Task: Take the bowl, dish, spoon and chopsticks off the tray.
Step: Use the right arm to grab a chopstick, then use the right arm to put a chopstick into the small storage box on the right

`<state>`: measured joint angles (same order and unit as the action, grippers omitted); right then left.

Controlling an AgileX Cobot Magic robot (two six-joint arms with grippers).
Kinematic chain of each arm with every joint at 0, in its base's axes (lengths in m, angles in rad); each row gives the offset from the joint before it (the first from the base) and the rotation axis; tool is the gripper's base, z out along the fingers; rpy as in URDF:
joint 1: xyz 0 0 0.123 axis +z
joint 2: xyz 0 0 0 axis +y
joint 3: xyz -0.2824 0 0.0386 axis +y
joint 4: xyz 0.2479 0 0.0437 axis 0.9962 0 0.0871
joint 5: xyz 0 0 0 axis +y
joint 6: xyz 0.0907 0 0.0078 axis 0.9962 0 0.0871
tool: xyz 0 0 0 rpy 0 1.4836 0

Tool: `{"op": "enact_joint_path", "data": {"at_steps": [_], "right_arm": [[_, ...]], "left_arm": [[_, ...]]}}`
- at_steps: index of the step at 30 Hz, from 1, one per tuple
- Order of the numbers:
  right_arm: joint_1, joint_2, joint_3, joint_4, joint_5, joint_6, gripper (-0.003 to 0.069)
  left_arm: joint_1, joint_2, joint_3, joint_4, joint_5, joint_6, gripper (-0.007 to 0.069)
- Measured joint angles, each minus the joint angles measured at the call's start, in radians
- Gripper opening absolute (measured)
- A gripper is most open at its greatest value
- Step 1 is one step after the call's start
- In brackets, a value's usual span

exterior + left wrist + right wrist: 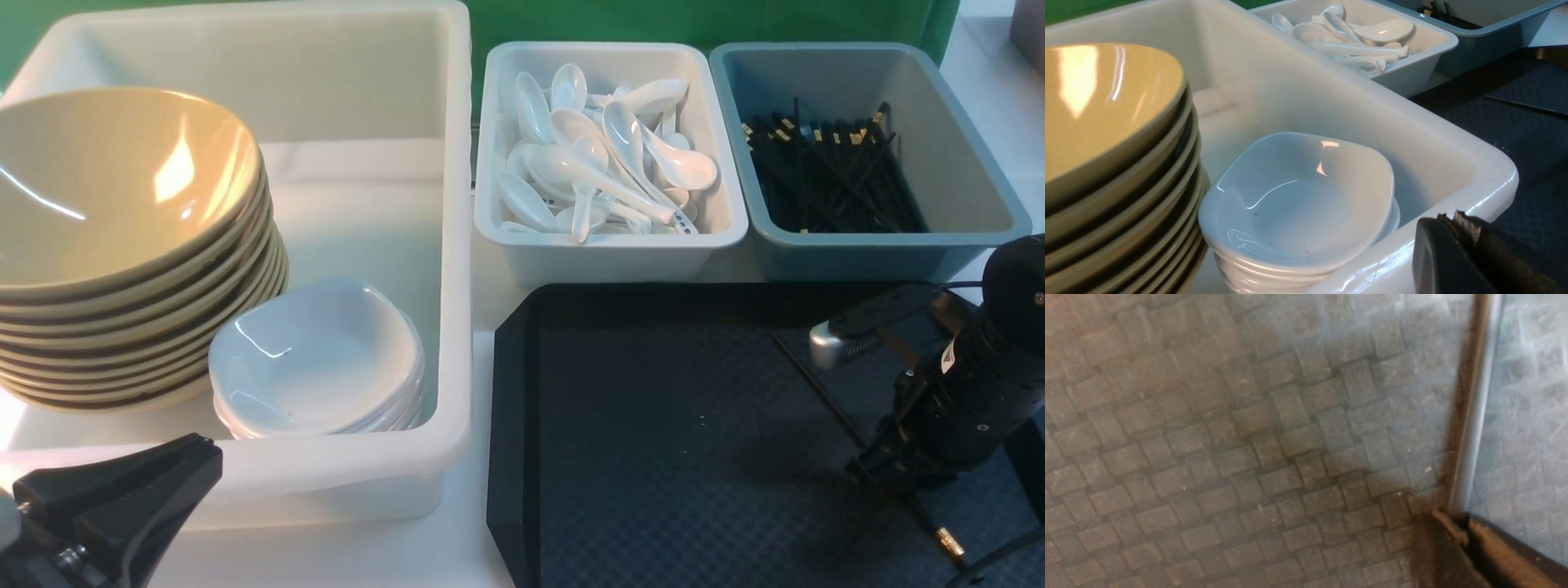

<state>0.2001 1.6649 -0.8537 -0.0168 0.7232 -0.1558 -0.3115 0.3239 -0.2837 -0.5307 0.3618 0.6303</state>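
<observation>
Right end effector [864,472] tight around chopsticks [816,384], flat on tray [653,457].

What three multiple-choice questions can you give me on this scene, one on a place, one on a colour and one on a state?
1. Where does the stack of white dishes sit?
A: in the white tub, beside the bowls
B: on a shelf
C: in a sink

2. What colour is the bin holding the spare chopsticks?
A: red
B: grey-blue
C: yellow

3. What is the right tool doing?
A: hanging wide open above the tub
B: closed on the chopsticks lying on the tray
C: lifting a bowl

Answers:
1 A, the dishes stand inside the tub's wall next to the bowl stack.
2 B, the bin's walls are plainly grey-blue.
3 B, the right wrist view shows its tips pinched on a chopstick over the tray's diamond texture.
</observation>
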Motion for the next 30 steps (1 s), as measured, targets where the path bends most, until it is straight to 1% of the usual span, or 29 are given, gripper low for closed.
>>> {"op": "enact_joint_path", "data": {"at_steps": [6,14,17,19,20,21,22,23,26,28,30], "right_arm": [[0.018,-0.071,-0.007,0.003,0.028,-0.020,0.0075],[0.068,-0.322,-0.040,0.007,0.096,-0.052,0.0075],[0.068,-0.399,-0.095,0.003,0.053,-0.053,0.0075],[0.068,-0.428,-0.131,-0.008,-0.062,-0.055,0.0075],[0.068,-0.432,-0.143,-0.018,-0.147,-0.055,0.0075],[0.068,-0.432,-0.145,-0.020,-0.185,-0.055,0.0075],[0.068,-0.420,-0.153,-0.043,-0.329,-0.055,0.0075],[0.065,-0.401,-0.157,-0.050,-0.437,-0.055,0.0075],[0.032,-0.300,-0.188,-0.057,-0.691,-0.041,0.0076],[-0.004,-0.213,-0.238,-0.057,-0.756,0.002,0.0093],[-0.040,-0.122,-0.306,-0.056,-0.738,0.067,0.0134]], "left_arm": [[0.000,0.000,0.000,0.000,0.000,0.000,-0.0008],[0.000,0.000,0.000,0.000,0.000,0.000,-0.0008],[0.000,0.000,0.000,0.000,-0.001,0.000,-0.0008],[0.000,0.000,0.000,0.000,-0.002,0.000,-0.0008],[0.000,0.000,0.000,0.000,-0.002,0.000,-0.0008],[0.000,0.000,0.000,0.000,-0.002,0.000,-0.0008],[0.000,0.000,0.000,0.000,-0.003,0.000,-0.0008],[0.000,0.000,0.000,0.000,-0.005,0.000,-0.0008],[0.000,0.000,0.000,0.000,-0.006,0.000,-0.0008],[0.000,0.000,0.000,0.000,-0.006,0.000,-0.0008],[0.000,0.000,0.000,0.000,-0.006,0.000,-0.0008]]}}
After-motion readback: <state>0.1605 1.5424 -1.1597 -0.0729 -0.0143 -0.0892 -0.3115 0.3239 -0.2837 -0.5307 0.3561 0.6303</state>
